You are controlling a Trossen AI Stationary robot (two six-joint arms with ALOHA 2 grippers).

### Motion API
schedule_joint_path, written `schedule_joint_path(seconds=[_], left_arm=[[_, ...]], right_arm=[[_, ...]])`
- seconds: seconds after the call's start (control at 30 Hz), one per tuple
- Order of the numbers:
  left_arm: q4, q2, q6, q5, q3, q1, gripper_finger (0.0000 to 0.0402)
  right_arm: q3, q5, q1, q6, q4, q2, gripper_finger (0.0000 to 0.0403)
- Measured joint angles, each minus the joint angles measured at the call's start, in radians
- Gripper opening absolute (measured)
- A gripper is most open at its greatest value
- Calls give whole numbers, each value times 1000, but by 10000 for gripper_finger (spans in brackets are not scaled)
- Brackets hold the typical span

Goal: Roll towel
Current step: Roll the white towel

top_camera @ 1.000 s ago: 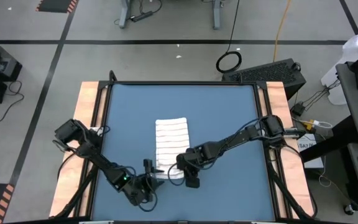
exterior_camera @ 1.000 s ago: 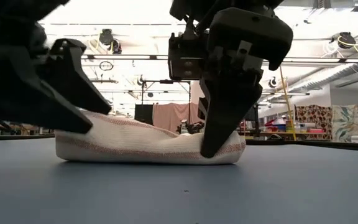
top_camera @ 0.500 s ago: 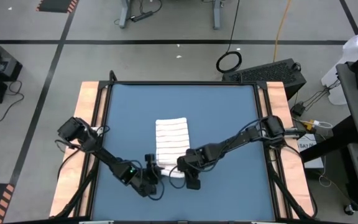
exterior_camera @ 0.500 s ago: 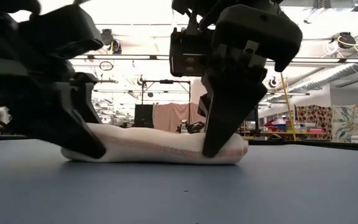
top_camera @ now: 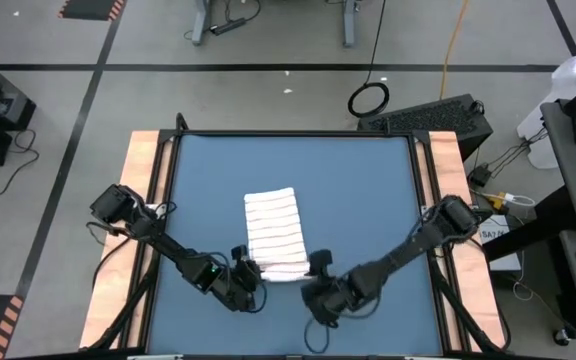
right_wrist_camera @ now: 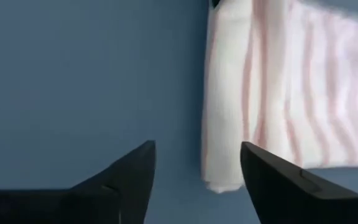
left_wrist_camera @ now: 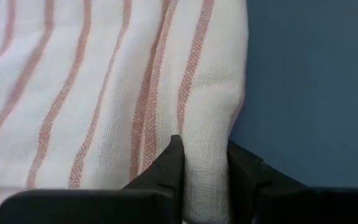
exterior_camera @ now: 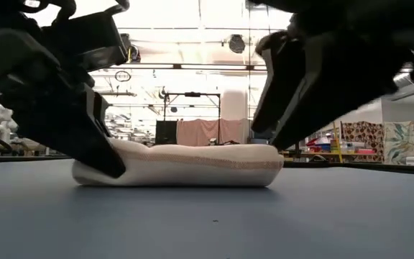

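The towel (top_camera: pixel 273 225), white with narrow stripes, lies on the blue table a little near of centre. Its near end (top_camera: pixel 283 268) is rolled into a thick bulge, which the low view shows as a low white bundle (exterior_camera: pixel 192 164). My left gripper (top_camera: pixel 253 272) is at the roll's left end, shut on it. My right gripper (top_camera: pixel 318 272) hangs open just off the roll's right end and above the table. In the right wrist view its fingers (right_wrist_camera: pixel 132 171) stand apart, with the towel's corner (right_wrist_camera: pixel 222 177) beyond them, untouched. My left gripper pinches the left end of the towel's rolled near edge (left_wrist_camera: pixel 207 149) between its two fingers, and the thick fold bulges up between them. The fingers (left_wrist_camera: pixel 173 158) slant down from the table's near left and point along the roll. The towel rests on the table.
Wooden rails (top_camera: pixel 146 200) run along the table's left and right sides. Bare blue surface (top_camera: pixel 368 190) shows on every side of the towel. Beyond the far right corner a black case (top_camera: pixel 438 115) and a cable ring (top_camera: pixel 368 98) lie on the floor.
My right gripper has opened, let go of the roll's right end, and risen while turning. My left gripper has moved in to the roll's left end, rolled its wrist and shut on it. The towel stays on the table.
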Motion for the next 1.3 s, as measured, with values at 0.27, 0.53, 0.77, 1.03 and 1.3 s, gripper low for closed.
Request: schedule_joint_path(seconds=[0.27,0.53,0.77,1.03,1.3], left_arm=[[5,-7,-37,48,0,-2,79],[0,-6,-39,51,0,-2,79],[-8,-5,9,54,0,-2,79],[-54,-5,32,5,0,-5,80],[-77,-36,10,-28,-2,-34,98]], right_arm=[[0,203,63,-88,21,97,229],[1,319,18,-93,32,135,215],[3,132,-51,-116,66,131,206],[6,-83,-99,-70,73,118,85],[4,-319,-150,59,94,72,28]])
